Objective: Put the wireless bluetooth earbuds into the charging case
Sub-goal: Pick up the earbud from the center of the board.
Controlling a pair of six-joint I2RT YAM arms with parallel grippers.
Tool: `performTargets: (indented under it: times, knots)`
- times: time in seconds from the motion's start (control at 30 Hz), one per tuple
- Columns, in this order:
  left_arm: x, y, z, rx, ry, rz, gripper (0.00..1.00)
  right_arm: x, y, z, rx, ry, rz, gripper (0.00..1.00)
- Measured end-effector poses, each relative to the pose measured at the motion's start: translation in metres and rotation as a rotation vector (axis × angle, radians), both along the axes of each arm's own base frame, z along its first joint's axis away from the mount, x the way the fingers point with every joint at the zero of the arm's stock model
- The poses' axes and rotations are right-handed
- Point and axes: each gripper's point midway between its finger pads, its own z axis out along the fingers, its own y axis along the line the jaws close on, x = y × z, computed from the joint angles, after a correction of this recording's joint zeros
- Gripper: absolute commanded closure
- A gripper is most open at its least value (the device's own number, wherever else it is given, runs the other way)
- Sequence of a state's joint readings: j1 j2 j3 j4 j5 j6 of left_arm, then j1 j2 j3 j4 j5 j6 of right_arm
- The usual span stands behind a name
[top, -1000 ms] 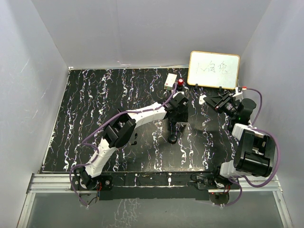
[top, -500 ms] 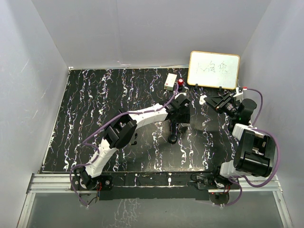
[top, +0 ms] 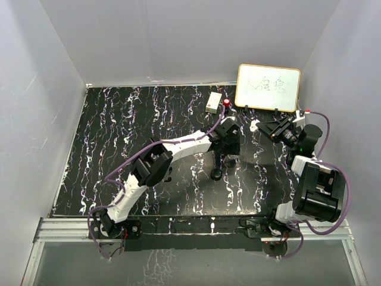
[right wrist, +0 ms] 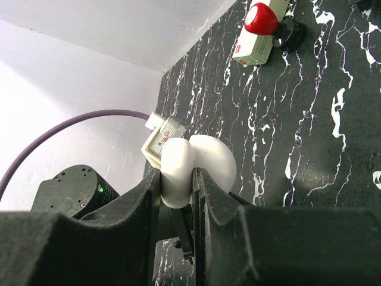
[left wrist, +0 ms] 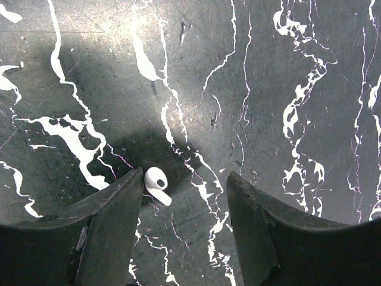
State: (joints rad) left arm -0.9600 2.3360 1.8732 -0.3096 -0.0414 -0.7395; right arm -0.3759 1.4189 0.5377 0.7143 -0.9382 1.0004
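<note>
The parted left gripper [left wrist: 184,179] straddles the tiny white stemmed earbud [left wrist: 156,183] off-centre; closing may flick it away. The right gripper [right wrist: 177,179] clamps the white rounded charging case [right wrist: 209,158].

My top camera looks down from above and behind the arm bases over the marbled table [top: 119,131], my left wrist camera stares straight down at it from close past the left gripper [left wrist: 184,176], and my right wrist camera looks across it toward the red-capped black object and the pale box, which the top view shares.
</note>
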Motion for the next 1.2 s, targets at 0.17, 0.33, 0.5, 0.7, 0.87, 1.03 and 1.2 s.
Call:
performTargets:
  times: [0.17, 0.33, 0.5, 0.7, 0.87, 1.03, 1.2]
  knots:
    - [0.000, 0.001, 0.000, 0.008, -0.003, -0.004, 0.44, -0.002, 0.001, -0.003, 0.004, 0.009, 0.000, 1.00]
    - [0.000, 0.007, -0.003, 0.042, -0.011, 0.001, 0.47, -0.002, 0.001, -0.003, 0.004, 0.009, 0.001, 1.00]
    - [0.002, 0.013, -0.005, 0.074, -0.027, 0.011, 0.51, -0.002, 0.000, -0.003, 0.004, 0.009, -0.001, 1.00]
    - [0.004, 0.018, -0.006, 0.100, -0.041, 0.020, 0.61, -0.002, -0.001, -0.003, 0.004, 0.009, -0.003, 1.00]
    - [0.005, 0.023, -0.008, 0.125, -0.048, 0.024, 0.68, -0.002, -0.001, -0.003, 0.004, 0.009, -0.003, 1.00]
    - [0.004, 0.025, -0.008, 0.138, -0.047, 0.020, 0.69, -0.002, -0.001, -0.003, 0.004, 0.007, -0.003, 1.00]
    - [0.004, 0.022, -0.010, 0.159, -0.053, 0.013, 0.69, -0.002, -0.001, -0.002, 0.001, -0.002, -0.003, 1.00]
